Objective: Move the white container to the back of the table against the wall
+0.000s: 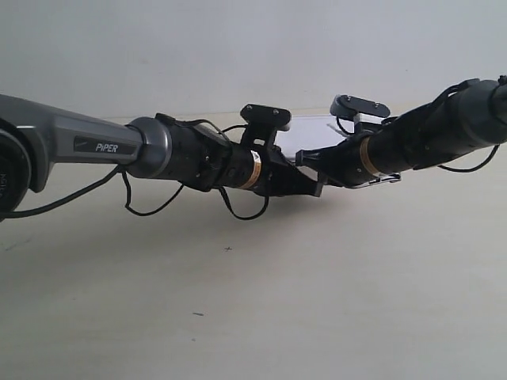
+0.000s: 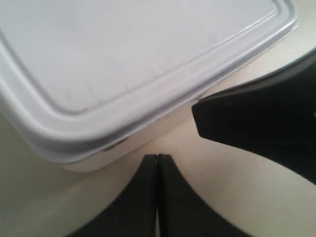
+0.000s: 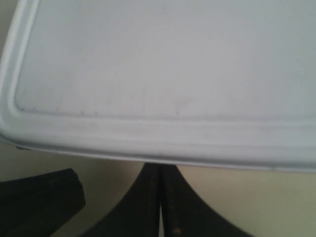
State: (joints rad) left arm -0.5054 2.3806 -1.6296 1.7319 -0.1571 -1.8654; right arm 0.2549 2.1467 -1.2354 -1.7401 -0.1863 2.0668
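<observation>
The white container sits flat on the table with its lid on. The lid is flat with a raised rim all round, and it hides whatever is inside. The wall rises directly behind the container. From the exterior view the container looks close to it, but I cannot tell whether the two touch.

Two arms converge on the side of the container facing away from the wall: the arm at the exterior view's left and the arm at the exterior view's right. They cover most of that side.

The left gripper has its two black fingers pressed together and nothing between them. Its tip is just beside the container's side wall, below a rounded corner of the lid. I cannot tell whether it makes contact.

The right gripper is likewise fully closed and empty. Its joined fingertips run up to the lid's long edge and pass out of sight beneath the rim.

Each wrist view shows the other gripper's dark finger close by, beside the same edge of the container. A few tiny dark specks lie on the table well in front of the container.
</observation>
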